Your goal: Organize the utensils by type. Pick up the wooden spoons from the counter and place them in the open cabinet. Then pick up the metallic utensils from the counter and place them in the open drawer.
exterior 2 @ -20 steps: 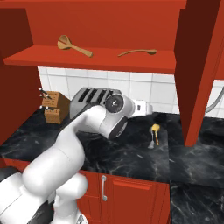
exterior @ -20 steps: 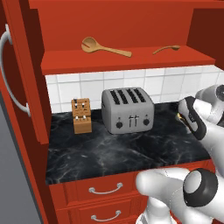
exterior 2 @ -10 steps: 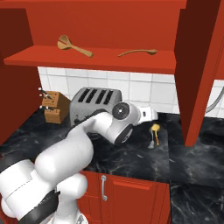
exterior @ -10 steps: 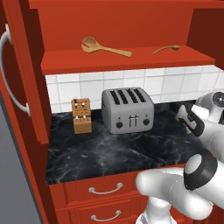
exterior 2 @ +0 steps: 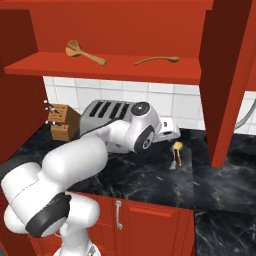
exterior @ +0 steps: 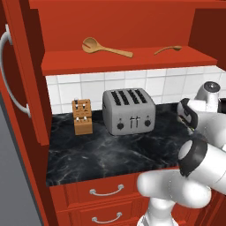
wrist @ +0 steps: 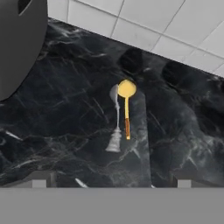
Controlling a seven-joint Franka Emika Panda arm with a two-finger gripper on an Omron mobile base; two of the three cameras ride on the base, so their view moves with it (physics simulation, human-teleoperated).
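Two wooden spoons [exterior: 107, 47] [exterior: 167, 49] lie on the red shelf of the open cabinet [exterior: 128, 61], also seen from the right as spoons [exterior 2: 85, 53] [exterior 2: 156, 60]. On the black counter [exterior 2: 140, 175] lie the metallic utensils: a gold-tinted spoon [wrist: 127, 107] [exterior 2: 177, 149] and a silver one [wrist: 116, 122] [exterior 2: 173, 163], side by side and touching. My gripper [wrist: 111, 181] [exterior 2: 176, 134] hovers open just above and left of them, holding nothing. The drawer is closed.
A silver four-slot toaster [exterior: 129, 111] and a wooden knife block [exterior: 82, 116] stand at the back of the counter. The cabinet door [exterior: 17, 79] hangs open at the left. A red cabinet side [exterior 2: 225, 85] drops close to the utensils' right.
My hand has swung right and down, away from the toaster and closer to the two metal utensils. Its jaws stay open. Nothing on the counter has moved.
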